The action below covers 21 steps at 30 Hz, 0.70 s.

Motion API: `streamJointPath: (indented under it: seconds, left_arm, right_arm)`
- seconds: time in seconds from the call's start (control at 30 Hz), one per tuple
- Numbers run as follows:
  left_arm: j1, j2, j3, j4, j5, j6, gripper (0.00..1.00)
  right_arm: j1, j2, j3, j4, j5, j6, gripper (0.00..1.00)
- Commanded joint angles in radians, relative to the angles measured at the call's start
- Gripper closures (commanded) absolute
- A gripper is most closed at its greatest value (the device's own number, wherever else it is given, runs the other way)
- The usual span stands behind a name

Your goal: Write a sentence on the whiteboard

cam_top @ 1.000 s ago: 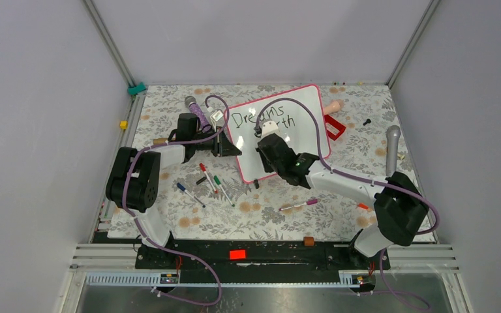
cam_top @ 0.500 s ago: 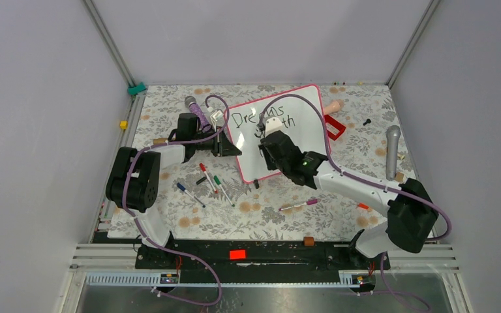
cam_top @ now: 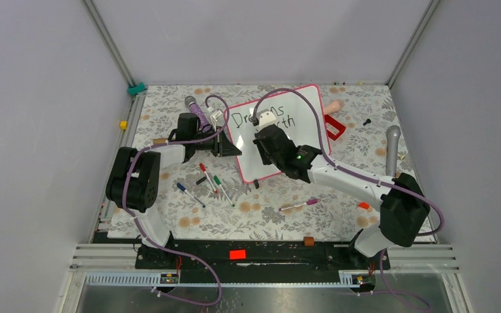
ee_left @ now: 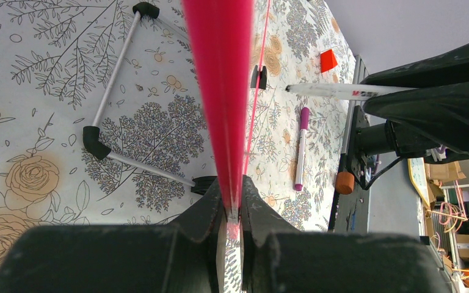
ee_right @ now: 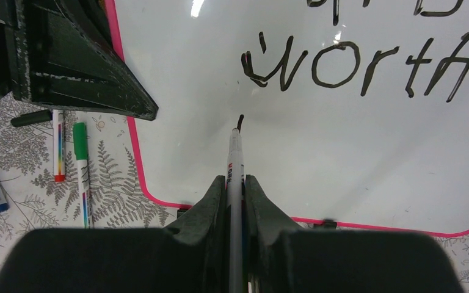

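The whiteboard (cam_top: 308, 140), white with a pink frame, stands tilted at the middle back. Black words "Dreams" (cam_top: 238, 119) and "worth" (ee_right: 354, 64) show in two lines, and the right arm partly hides them from above. My left gripper (ee_left: 233, 201) is shut on the board's pink left edge (ee_left: 220, 91); it also shows in the top view (cam_top: 229, 147). My right gripper (ee_right: 235, 183) is shut on a white marker (ee_right: 234, 155). The marker's black tip (ee_right: 240, 120) is at the board just below the "w" of "worth". The board below that is blank.
Red and green markers (cam_top: 212, 179), a blue pen (cam_top: 189, 194) and a purple marker (cam_top: 298, 205) lie on the floral cloth in front of the board. A small red frame-shaped block (cam_top: 334, 127) sits right of the board. A grey microphone (cam_top: 392, 150) lies further right.
My right gripper has moved up a little with the marker, to below the start of "worth". The left gripper and board have not moved.
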State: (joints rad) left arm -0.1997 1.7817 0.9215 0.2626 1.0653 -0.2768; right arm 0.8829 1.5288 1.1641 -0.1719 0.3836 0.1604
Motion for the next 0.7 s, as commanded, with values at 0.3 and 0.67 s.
streamJointPath:
  seconds: [0.3,0.67]
  left_arm:
    - [-0.009,0.05,-0.001,-0.064,-0.199,0.071,1.0]
    - [-0.009,0.051,-0.001,-0.066,-0.199,0.071,1.0]
  right_arm:
    - [0.005,0.074,0.082,-0.002,0.056,-0.03,1.0]
    - [0.005,0.108,0.1,-0.013,0.107,-0.047,1.0]
